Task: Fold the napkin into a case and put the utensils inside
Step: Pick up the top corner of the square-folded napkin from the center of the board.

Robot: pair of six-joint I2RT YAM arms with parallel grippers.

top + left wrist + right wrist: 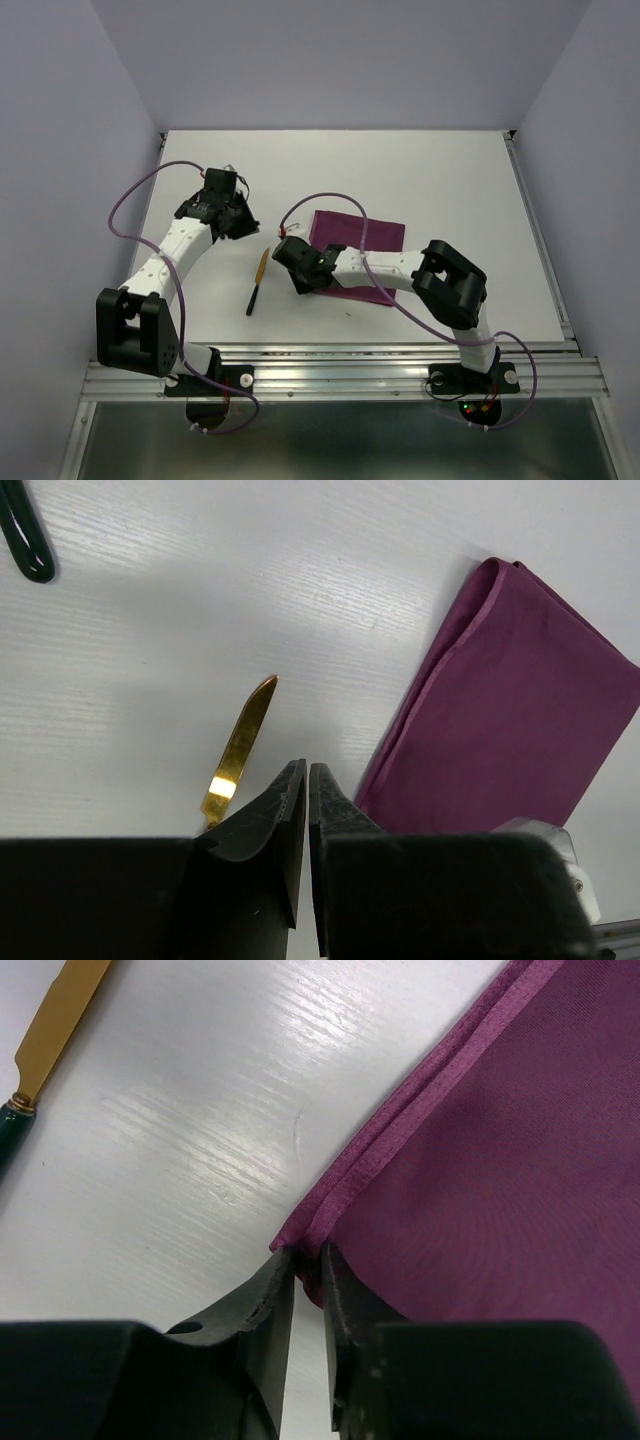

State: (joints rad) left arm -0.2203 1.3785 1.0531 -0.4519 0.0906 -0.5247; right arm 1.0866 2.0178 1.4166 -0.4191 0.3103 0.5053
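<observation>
Right gripper (308, 1257): you've got it pinched on the napkin (480, 1160) at its layered corner.
Left gripper (307, 772): jaws together, empty.
napkin: folded, flat, mid-table (450, 180), under your right arm.
knife (258, 282): just left of napkin.

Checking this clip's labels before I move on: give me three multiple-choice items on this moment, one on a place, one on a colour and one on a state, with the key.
1. Where does the knife lie?
A. on top of the napkin
B. on the bare table, left of the napkin
C. tucked under the napkin

2. What colour is the napkin?
A. green
B. white
C. purple

3. What state is the napkin in?
A. folded in layers
B. spread out as a single sheet
C. crumpled into a ball

Key:
1. B: the overhead view shows the knife on the white surface between the arms, apart from the cloth.
2. C: the cloth is purple in every view.
3. A: the right wrist view shows stacked edges along its border.
</observation>
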